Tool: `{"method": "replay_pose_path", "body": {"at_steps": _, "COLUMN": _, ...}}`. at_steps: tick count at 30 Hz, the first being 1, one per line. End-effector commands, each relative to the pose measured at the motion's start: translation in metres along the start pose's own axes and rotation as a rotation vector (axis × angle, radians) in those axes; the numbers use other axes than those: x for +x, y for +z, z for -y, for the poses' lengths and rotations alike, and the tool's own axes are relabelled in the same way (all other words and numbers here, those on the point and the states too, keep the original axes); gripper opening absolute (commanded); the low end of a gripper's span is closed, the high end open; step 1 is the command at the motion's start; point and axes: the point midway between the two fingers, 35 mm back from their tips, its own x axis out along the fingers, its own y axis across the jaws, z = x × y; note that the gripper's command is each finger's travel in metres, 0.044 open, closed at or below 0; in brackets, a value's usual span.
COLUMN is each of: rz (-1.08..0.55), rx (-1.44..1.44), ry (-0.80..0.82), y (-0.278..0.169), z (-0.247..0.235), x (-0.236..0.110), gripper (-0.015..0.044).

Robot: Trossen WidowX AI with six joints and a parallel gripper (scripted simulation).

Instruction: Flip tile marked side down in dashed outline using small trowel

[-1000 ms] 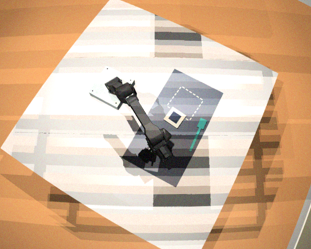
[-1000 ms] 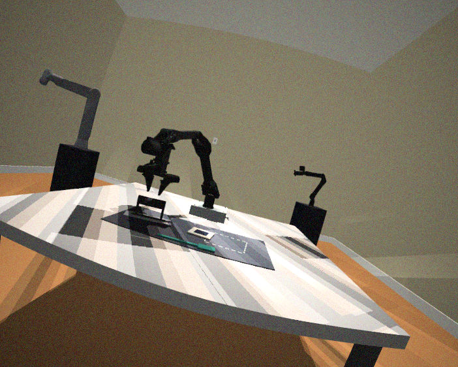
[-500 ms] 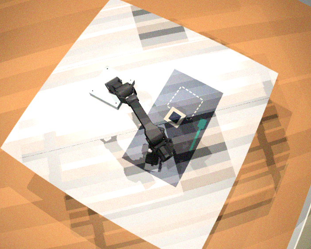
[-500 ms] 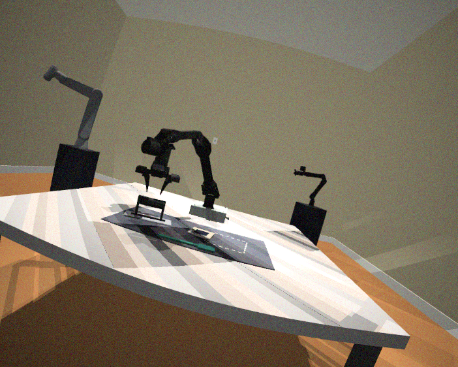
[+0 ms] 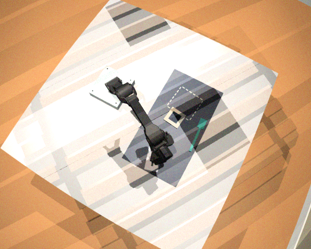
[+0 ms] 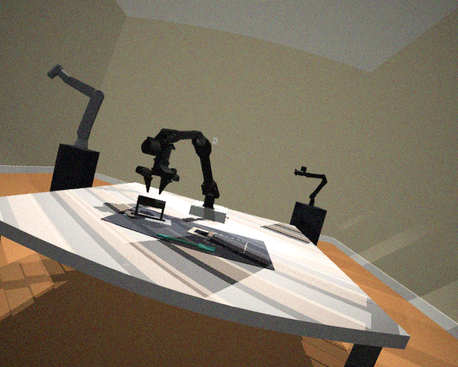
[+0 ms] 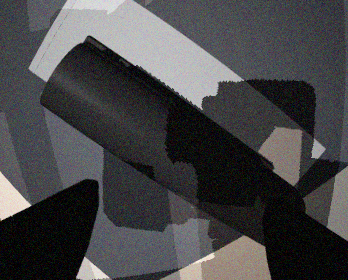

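Hovering with tool (image 6: 157, 188) parted and empty above the mat's (image 5: 166, 174) end; trowel (image 5: 196, 134) lying on the mat beside the tile (image 5: 174, 117), tile sitting at the outline's (image 5: 184, 99) corner.

Open gripper (image 6: 156, 189) above a small dark stand (image 6: 150, 207) at the mat's (image 5: 166, 174) near-left end; trowel (image 5: 197, 134) and tile (image 5: 175, 117) lie unobstructed, apart, farther right.

The black arm arches over the table's far edge, its gripper (image 6: 156, 187) hanging open above a small dark rack (image 6: 149, 207). On the dark mat (image 6: 253, 255) lie a green trowel (image 6: 184, 240) and a tile (image 6: 199, 231).
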Motion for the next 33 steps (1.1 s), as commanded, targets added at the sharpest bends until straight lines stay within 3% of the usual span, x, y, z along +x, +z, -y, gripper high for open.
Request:
{"method": "replay_pose_path", "body": {"at_steps": 1, "rz": -0.005, "rx": -0.129, "ry": 0.002, "y": -0.0006, "z": -0.0005, "x": 0.0002, "gripper": 0.027}}
{"method": "replay_pose_path", "body": {"at_steps": 27, "rz": -0.002, "rx": -1.026, "ry": 0.006, "y": 0.0006, "z": -0.0011, "x": 0.0003, "gripper": 0.027}}
{"method": "replay_pose_path", "body": {"at_steps": 33, "rz": -0.002, "rx": -1.049, "ry": 0.006, "y": 0.0007, "z": -0.0011, "x": 0.0006, "gripper": 0.027}}
